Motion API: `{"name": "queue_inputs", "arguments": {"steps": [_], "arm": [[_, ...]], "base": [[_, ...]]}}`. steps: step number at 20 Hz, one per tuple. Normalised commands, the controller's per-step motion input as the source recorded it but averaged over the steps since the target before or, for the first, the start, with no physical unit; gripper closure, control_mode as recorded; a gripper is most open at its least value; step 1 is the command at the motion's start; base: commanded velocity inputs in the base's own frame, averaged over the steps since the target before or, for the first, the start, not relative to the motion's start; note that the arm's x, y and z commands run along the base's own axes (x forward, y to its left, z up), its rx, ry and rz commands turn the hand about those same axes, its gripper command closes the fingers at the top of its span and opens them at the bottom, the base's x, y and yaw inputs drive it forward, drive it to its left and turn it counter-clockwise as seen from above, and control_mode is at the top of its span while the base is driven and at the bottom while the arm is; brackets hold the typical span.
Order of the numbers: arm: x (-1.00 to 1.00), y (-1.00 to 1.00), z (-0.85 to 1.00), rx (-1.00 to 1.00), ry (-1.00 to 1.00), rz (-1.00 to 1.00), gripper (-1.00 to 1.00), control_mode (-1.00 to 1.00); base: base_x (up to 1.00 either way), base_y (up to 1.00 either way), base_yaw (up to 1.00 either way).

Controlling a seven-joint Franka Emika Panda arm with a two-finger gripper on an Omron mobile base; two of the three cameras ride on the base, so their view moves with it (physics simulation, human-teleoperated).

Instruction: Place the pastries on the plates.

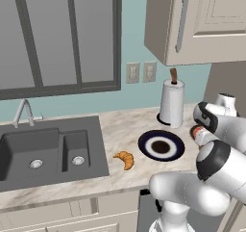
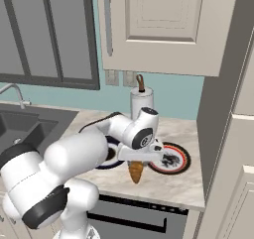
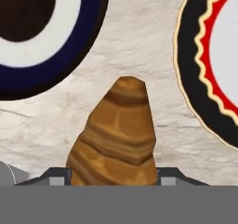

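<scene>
We can read no brand, label or writing anywhere: the cupboards, the wall sockets and the paper towel roll are all plain.

In the hand view our gripper has its two fingers pressed against the sides of the brown croissant, one finger tip to the left of it and the other to the right, so the fingers stand narrowly apart and clamp the pastry between them. In the right base view the same croissant hangs from the hand, point down, above the marble counter near its front edge, between the two plates. We cannot tell whether its tip touches the counter.

The navy plate with the white ring lies in front of the paper towel roll. The red-rimmed plate lies just beside the held croissant, nearer the tall cabinet. The orange croissant rests on the counter between the sink and the navy plate, touching neither.
</scene>
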Motion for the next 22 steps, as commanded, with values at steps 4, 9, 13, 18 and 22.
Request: {"name": "queue_inputs", "arguments": {"steps": [4, 9, 13, 18, 22], "arm": [[0.47, -0.17, 0.16, 0.0, -0.06, -0.04, 1.0, -1.0], [0.14, -0.27, 0.3, 0.0, -0.03, -0.03, 1.0, -1.0], [0.02, -0.37, 0.11, 0.0, 0.0, 0.0, 1.0, -1.0], [0.37, -0.45, 0.01, 0.0, 0.0, 0.0, 1.0, -1.0], [0.47, -0.42, 0.0, 0.0, 0.0, 0.0, 1.0, -1.0]], "base": [[0.0, 0.0, 0.0], [0.0, 0.0, 0.0], [0.0, 0.0, 0.0], [0.0, 0.0, 0.0], [0.0, 0.0, 0.0]]}}
